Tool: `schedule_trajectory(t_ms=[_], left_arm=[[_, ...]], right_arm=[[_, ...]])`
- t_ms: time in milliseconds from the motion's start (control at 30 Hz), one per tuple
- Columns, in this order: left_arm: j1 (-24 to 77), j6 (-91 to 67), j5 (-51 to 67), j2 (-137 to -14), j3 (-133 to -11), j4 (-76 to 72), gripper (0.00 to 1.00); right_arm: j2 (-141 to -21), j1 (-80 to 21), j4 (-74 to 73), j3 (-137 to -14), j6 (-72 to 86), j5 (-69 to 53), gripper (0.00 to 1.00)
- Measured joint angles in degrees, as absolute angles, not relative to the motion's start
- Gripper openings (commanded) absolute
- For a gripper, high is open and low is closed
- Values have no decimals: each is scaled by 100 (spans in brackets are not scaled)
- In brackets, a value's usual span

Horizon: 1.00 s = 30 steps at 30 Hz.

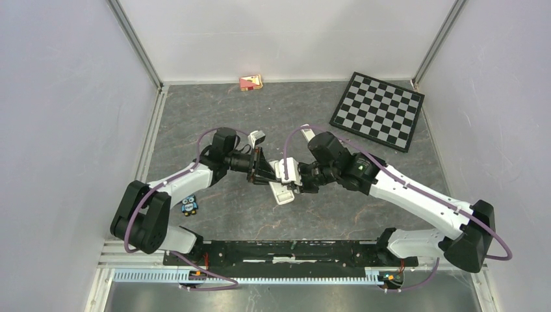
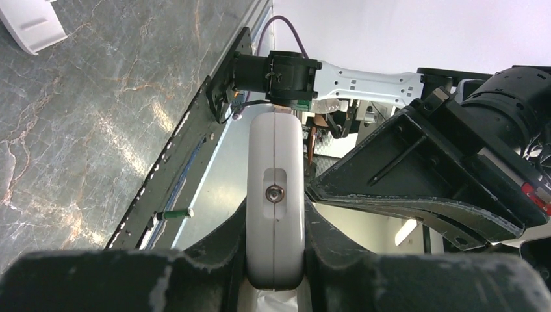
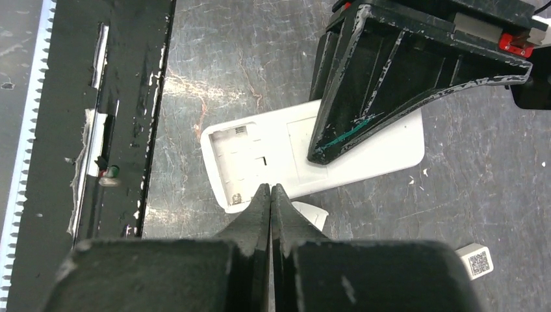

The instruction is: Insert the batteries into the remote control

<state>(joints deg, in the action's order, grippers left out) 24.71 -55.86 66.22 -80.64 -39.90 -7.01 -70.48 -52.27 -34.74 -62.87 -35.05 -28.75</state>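
Observation:
The white remote control (image 1: 282, 194) is gripped by its front and back faces in my left gripper (image 1: 269, 172) at the middle of the table. Edge-on between the left fingers, the remote control (image 2: 275, 195) points toward the base rail. From the right wrist, the remote control (image 3: 260, 153) shows its back, with the battery compartment uncovered and only bare contacts inside. My right gripper (image 3: 270, 190) is shut with nothing in it, its tips at the compartment's near edge. A green battery shows on the base rail.
A thin white plastic piece (image 3: 310, 213) lies under the remote's edge. Another white piece (image 1: 257, 138) lies behind the left gripper. A checkerboard (image 1: 377, 110), a small red box (image 1: 251, 82), an owl figure (image 1: 189, 205), a QR-marked block (image 3: 475, 260) and a small green battery (image 2: 174, 213) on the rail are around.

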Motion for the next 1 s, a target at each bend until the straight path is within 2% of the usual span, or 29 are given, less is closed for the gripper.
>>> schedule_trajectory(t_ms=[100,267,333,567,667,800,900,1000], left_arm=[[2443,-5623,6598,-8082,-3990,-733,2],[2147,-5382,5983,-8337,-3999,-200,2],[1977,-5216,5494,-8407,-3997,156,2],[1811,-4759,4344,-8396,-4053,801,2],[1811,-4630,4086,-8394,-4086,921,2],[1811,-4593,3903,-8394,-4086,950,2],[1811,-4593,3885,-8377,-4086,934,2],[1811,-4591,3865,-8246,-4086,939,2]], right_arm=[[-7083,-5251,-3463,-6287,-3494,-2768,6],[-7240,-5269,-3144,-6237,-3055,-2421,50],[-7194,-5275,-2867,-6036,-2779,-2274,56],[-6888,-5277,-2410,-4925,-1538,-1732,60],[-6785,-5277,-2425,-4711,-781,-1092,61],[-6641,-5271,-2399,-4436,318,-174,60],[-6630,-5177,-2405,-4174,952,320,54],[-6628,-4917,-2482,-3951,1450,578,55]])
